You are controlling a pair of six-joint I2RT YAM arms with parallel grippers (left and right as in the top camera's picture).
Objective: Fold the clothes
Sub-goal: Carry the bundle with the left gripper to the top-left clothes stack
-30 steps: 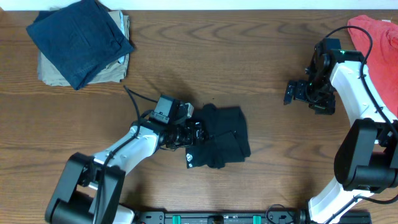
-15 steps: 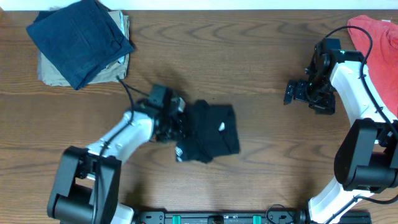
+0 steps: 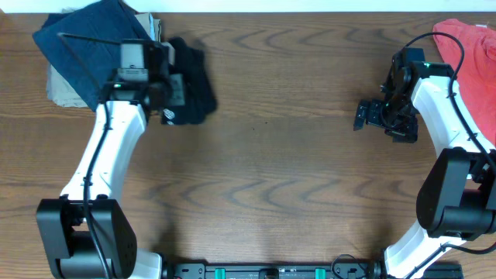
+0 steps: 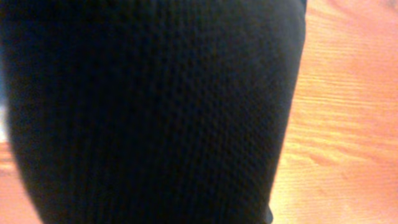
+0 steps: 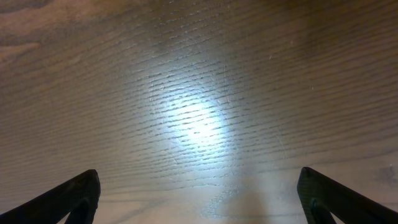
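The clothes, a folded black T-shirt (image 3: 192,81) with a tiny white logo on its lower edge, are at the far left of the table, just right of the folded stack. My left gripper (image 3: 170,91) is shut on the shirt's left side. In the left wrist view black knit fabric (image 4: 155,112) fills most of the frame and hides the fingers. My right gripper (image 3: 363,115) stands open over bare wood at the right. Its two dark fingertips (image 5: 81,196) are spread wide, with nothing between them.
A navy folded garment (image 3: 93,46) lies on a tan folded one (image 3: 66,91) at the far left corner, close to the shirt. A red garment (image 3: 474,54) lies at the far right corner behind the right arm. Brown wooden tabletop (image 3: 279,170) spans the middle.
My left gripper closed on the black shirt near the table's front middle and carried it back and left to beside the navy stack. The right arm stayed still.
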